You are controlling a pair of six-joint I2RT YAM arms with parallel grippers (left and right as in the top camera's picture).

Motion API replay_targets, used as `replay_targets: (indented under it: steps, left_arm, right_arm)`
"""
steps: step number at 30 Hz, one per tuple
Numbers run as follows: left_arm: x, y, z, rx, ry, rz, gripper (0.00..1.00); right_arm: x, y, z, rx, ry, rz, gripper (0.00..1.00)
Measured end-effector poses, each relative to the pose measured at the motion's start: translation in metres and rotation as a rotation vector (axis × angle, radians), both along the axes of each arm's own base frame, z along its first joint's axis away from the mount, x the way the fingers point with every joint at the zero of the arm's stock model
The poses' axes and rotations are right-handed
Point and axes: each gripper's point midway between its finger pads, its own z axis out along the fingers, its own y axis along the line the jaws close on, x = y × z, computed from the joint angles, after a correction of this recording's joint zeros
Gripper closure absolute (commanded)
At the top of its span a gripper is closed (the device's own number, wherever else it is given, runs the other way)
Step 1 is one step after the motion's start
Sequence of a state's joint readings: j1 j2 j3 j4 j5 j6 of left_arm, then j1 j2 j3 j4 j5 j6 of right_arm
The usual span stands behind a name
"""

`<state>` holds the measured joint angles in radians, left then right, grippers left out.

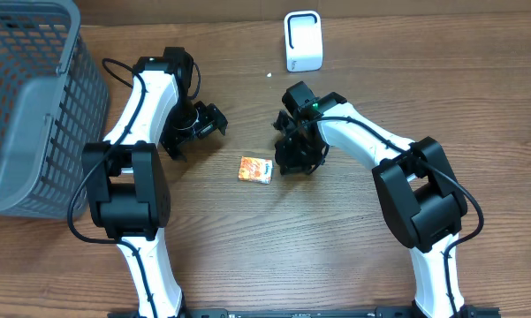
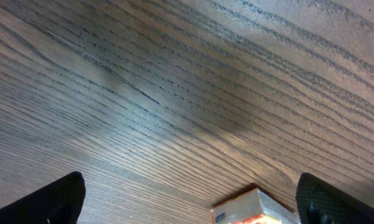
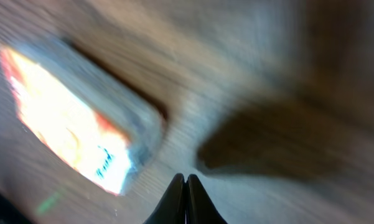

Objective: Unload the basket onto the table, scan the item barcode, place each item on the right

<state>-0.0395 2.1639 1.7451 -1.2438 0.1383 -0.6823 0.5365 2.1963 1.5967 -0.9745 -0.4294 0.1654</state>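
The item is a small flat orange packet [image 1: 255, 170] lying on the wooden table between the two arms. My right gripper [image 1: 287, 164] sits just to its right, low over the table. In the blurred right wrist view the jaws are pressed together with nothing between them [image 3: 187, 186], and the packet [image 3: 68, 118] lies apart to their upper left. My left gripper [image 1: 214, 122] hovers up and left of the packet, open wide [image 2: 190, 186]. A corner of the packet [image 2: 255, 210] shows at the bottom edge between its fingers. I cannot make out a barcode. The white scanner [image 1: 302, 41] stands at the back.
A large grey mesh basket [image 1: 35, 106] fills the far left of the table. The brown wooden tabletop [image 1: 336, 238] runs to the front edge. A tiny white speck [image 1: 269, 74] lies near the scanner.
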Motion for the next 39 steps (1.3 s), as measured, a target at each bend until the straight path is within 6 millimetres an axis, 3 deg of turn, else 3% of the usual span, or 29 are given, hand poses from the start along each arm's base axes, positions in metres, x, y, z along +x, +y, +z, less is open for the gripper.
replay_targets:
  steps: [4, 9, 14, 19, 29, 39]
  left_arm:
    - [0.0, 0.0, 0.0, 0.0, 0.0, 0.0, 0.0]
    - [0.0, 0.0, 0.0, 0.0, 0.0, 0.0, 0.0]
    - [0.0, 0.0, 0.0, 0.0, 0.0, 0.0, 0.0]
    - [0.0, 0.0, 0.0, 0.0, 0.0, 0.0, 0.0]
    - [0.0, 0.0, 0.0, 0.0, 0.0, 0.0, 0.0]
    - [0.0, 0.0, 0.0, 0.0, 0.0, 0.0, 0.0]
  right_arm:
    - [0.0, -0.001, 0.002, -0.006, 0.003, 0.004, 0.96]
    - [0.04, 0.016, 0.012, 0.053, -0.176, 0.016, 0.83]
    - [0.073, 0.032, 0.024, 0.122, -0.34, 0.044, 0.92]
    - [0.079, 0.037, 0.027, 0.135, -0.369, 0.031, 0.96]
    - [0.045, 0.033, 0.008, 0.096, -0.201, -0.048, 0.96]
    - [-0.019, 0.038, -0.002, 0.047, 0.019, -0.02, 0.96]
